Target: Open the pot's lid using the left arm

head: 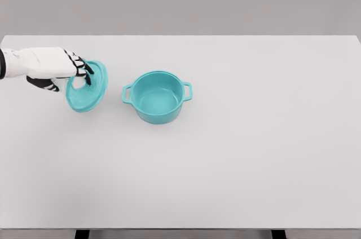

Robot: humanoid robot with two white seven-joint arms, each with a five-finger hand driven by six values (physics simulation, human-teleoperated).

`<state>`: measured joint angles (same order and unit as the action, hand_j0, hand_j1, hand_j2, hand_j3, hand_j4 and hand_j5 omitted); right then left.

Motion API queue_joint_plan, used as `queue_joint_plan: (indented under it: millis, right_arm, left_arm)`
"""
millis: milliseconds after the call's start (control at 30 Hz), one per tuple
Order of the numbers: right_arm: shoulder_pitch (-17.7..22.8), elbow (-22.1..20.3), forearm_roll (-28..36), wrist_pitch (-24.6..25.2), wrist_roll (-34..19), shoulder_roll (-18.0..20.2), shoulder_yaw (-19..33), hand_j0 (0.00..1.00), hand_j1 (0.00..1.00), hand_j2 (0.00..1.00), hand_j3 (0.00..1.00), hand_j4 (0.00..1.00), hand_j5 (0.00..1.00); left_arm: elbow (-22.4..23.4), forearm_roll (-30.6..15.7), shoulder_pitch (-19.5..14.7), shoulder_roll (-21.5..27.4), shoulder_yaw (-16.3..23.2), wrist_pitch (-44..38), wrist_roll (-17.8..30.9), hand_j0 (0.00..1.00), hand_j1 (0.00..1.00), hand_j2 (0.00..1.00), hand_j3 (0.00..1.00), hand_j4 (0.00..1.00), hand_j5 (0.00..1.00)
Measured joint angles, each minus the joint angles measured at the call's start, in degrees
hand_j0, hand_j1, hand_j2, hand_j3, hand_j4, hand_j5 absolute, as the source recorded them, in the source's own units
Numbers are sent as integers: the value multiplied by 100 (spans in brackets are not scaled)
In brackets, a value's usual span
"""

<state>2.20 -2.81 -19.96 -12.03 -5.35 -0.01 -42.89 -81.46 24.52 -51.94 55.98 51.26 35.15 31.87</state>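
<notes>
Head view, single frame.

Pot: teal, round, two side handles, standing upright on the white worktop, a little left of the worktop's middle. It is uncovered; the bare inside and bottom are visible from above. One handle points left, the other right and slightly toward the far edge.

Lid: same teal colour, off the pot and to its left, with a clear strip of worktop between the two. The lid is tilted, its round face turned partly toward the camera, the lower rim toward the near side. Cannot tell whether the lower rim touches the worktop or hangs just above it.

Left hand: arm enters from the left edge, white forearm, dark finger joints. Fingers are curled over the upper part of the lid near its centre, gripping it. The knob itself is hidden by the fingers, so the exact contact point cannot be read.

Right arm: does not show in this view.

Worktop: plain white, running nearly the full width of the picture; grey wall behind it. Two dark table supports show at the bottom edge.
</notes>
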Motion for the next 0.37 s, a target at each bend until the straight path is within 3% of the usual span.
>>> queue_joint_plan:
  millis: [367]
  right_arm:
    - [0, 0, 0, 0, 0, 0, 0, 100, 100, 100, 100, 100, 100]
  left_arm:
    - [645, -40, 0, 18, -170, -3, -3, 100, 100, 100, 100, 100, 100]
